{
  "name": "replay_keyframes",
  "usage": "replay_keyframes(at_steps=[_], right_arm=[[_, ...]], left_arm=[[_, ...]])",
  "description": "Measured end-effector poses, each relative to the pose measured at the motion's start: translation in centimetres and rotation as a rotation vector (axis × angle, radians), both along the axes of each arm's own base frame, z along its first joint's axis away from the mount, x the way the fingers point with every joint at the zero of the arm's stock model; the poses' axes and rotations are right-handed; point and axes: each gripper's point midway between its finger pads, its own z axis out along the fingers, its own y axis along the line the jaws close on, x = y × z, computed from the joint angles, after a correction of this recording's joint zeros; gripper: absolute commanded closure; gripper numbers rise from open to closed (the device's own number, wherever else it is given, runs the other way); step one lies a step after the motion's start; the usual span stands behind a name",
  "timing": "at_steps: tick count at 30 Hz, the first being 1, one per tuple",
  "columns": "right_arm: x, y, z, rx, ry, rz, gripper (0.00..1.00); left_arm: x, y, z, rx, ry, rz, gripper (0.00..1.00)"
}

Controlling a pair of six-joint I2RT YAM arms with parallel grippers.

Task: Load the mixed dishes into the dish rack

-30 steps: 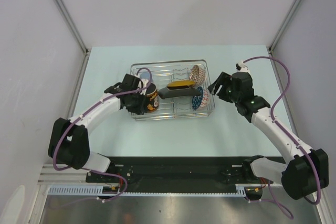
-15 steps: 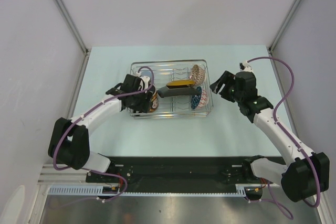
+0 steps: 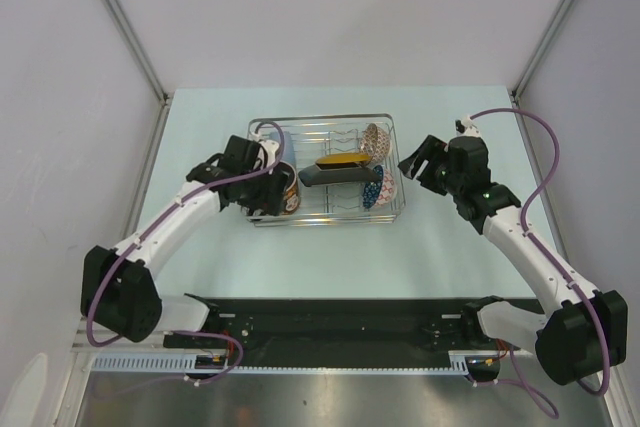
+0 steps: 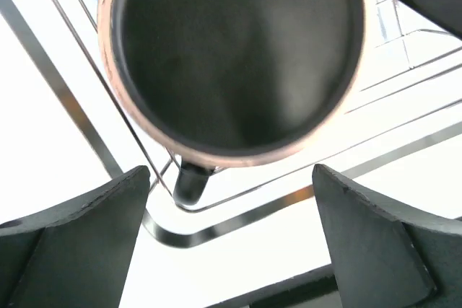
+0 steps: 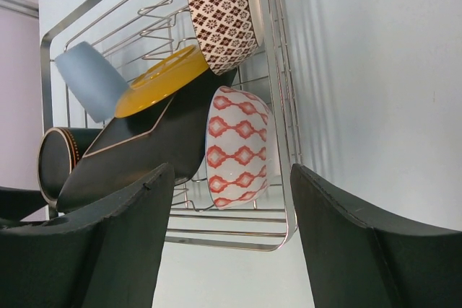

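Note:
The dish rack (image 3: 320,118) stands mid-table. Inside it lean a square black plate, a separate yellow dish, a brown-patterned bowl (image 5: 220,12), a red-patterned bowl (image 5: 238,146) and a light blue cup (image 5: 90,81). The dark mug (image 4: 231,55) lies at the rack's left end, its handle (image 4: 189,182) poking through the wires. My left gripper (image 4: 231,232) is open just outside that corner, both fingers clear of the mug. My right gripper (image 5: 231,250) hangs open and empty off the rack's right end.
The rack's wire rim (image 4: 238,218) runs between my left fingers. Pale table (image 5: 375,91) stretches right of the rack. Grey walls with metal posts close in the back and sides. The arms' black base rail (image 3: 340,322) lies along the near edge.
My left gripper has opened and let go of the mug, which now rests in the rack, and the arm has drawn back slightly. The right arm has risen a little, its jaws unchanged.

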Motion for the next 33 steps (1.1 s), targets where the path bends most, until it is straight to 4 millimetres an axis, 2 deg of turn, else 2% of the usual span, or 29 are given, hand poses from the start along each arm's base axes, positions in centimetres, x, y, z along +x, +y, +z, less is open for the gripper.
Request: replay_keyframes(at_steps=[5, 13, 19, 25, 27, 30, 33], right_arm=[[0.0, 0.1, 0.0, 0.001, 0.001, 0.003, 0.29], [-0.2, 0.3, -0.1, -0.001, 0.006, 0.011, 0.30], [-0.8, 1.0, 0.0, -0.008, 0.003, 0.037, 0.30], [-1.6, 2.1, 0.4, -0.046, -0.027, 0.091, 0.34], [-2.3, 2.7, 0.5, -0.077, -0.038, 0.115, 0.37], [-4.0, 4.0, 0.6, -0.134, -0.058, 0.182, 0.38], [-6.5, 5.9, 1.2, -0.176, -0.083, 0.278, 0.35]], left_arm=[[-0.3, -0.1, 1.8, -0.017, -0.016, -0.008, 0.00], [0.8, -1.4, 6.9, -0.096, -0.127, -0.053, 0.00], [1.0, -1.6, 8.5, -0.135, -0.169, -0.084, 0.00], [1.6, -0.6, 9.6, -0.144, -0.227, -0.081, 0.02], [1.9, 0.4, 9.4, -0.164, -0.220, -0.053, 0.02], [2.4, 2.5, 9.4, -0.174, -0.224, 0.005, 0.02], [2.2, 3.5, 10.9, -0.169, -0.280, 0.016, 0.01]])
